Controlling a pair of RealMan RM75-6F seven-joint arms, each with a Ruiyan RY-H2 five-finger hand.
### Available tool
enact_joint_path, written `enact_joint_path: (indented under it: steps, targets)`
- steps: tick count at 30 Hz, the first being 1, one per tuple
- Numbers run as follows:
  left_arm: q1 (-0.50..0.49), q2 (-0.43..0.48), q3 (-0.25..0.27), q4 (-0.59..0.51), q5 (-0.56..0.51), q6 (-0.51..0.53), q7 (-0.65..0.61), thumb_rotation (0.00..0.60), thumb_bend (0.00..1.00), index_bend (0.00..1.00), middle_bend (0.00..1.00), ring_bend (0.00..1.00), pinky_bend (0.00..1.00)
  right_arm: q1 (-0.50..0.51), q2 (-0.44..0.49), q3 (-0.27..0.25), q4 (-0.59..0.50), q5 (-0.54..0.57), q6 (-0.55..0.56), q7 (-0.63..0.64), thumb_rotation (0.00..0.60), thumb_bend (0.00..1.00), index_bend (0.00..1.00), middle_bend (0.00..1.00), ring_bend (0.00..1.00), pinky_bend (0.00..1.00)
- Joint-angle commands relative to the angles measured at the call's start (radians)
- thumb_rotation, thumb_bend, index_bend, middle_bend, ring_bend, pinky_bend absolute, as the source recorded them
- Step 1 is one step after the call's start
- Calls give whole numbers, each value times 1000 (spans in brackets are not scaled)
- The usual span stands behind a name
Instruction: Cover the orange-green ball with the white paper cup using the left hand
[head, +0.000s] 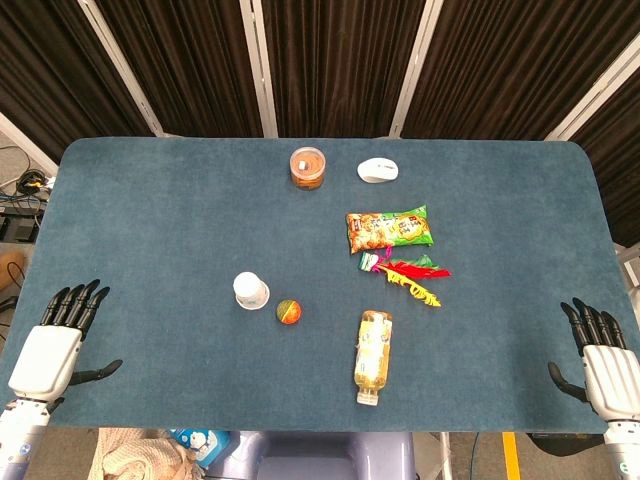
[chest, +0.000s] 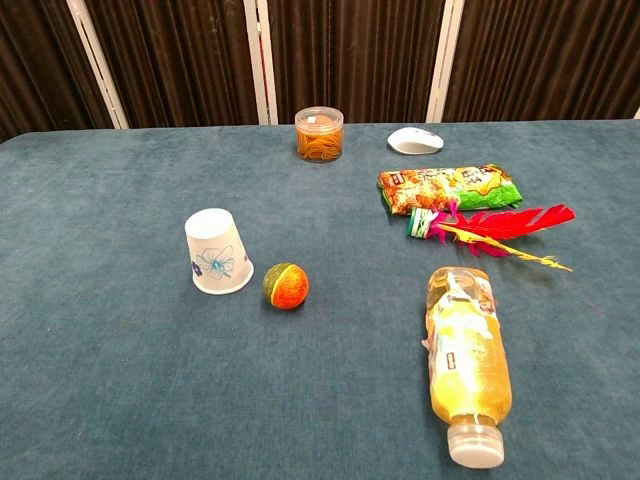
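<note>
While both of my hands sit at the table's (head: 150, 200) near corners, left hand (head: 55, 340) and right hand (head: 600, 360) spread wide and holding nothing, the chest view misses them entirely. Toward the near edge lies a bottle (head: 372, 357). Mid-table, the white paper cup (chest: 217, 252) stands upside down just beside the orange-green ball (chest: 286, 285), apart. Its blue print is too small to read.

White paper cup (chest: 218, 252) stands upside-down beside orange-green ball (chest: 286, 286).
</note>
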Motion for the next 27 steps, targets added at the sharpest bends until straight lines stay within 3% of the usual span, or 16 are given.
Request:
enact_joint_path:
  steps: [1, 15, 21, 27]
  targets:
    - [2, 1, -5, -1, 0, -11, 2, 600, 69, 0, 0, 0, 0, 1, -1, 0, 1, 1, -3, 1, 600, 347, 0, 0, 0, 26]
    - [-28, 17, -29, -24, 11, -95, 16, 600, 74, 0, 0, 0, 40, 1, -1, -2, -4, -4, -3, -14, 600, 347, 0, 0, 0, 27]
    - [-135, 23, -124, -93, -50, -215, 81, 600, 78, 0, 0, 0, 95, 3, -1, -2, -5, 0, -9, -11, 600, 347, 0, 0, 0, 26]
    - [-270, -6, -226, -149, -231, -388, 209, 600, 105, 0, 16, 13, 118, 1, 2, 0, -6, 2, -6, -1, 600, 347, 0, 0, 0, 27]
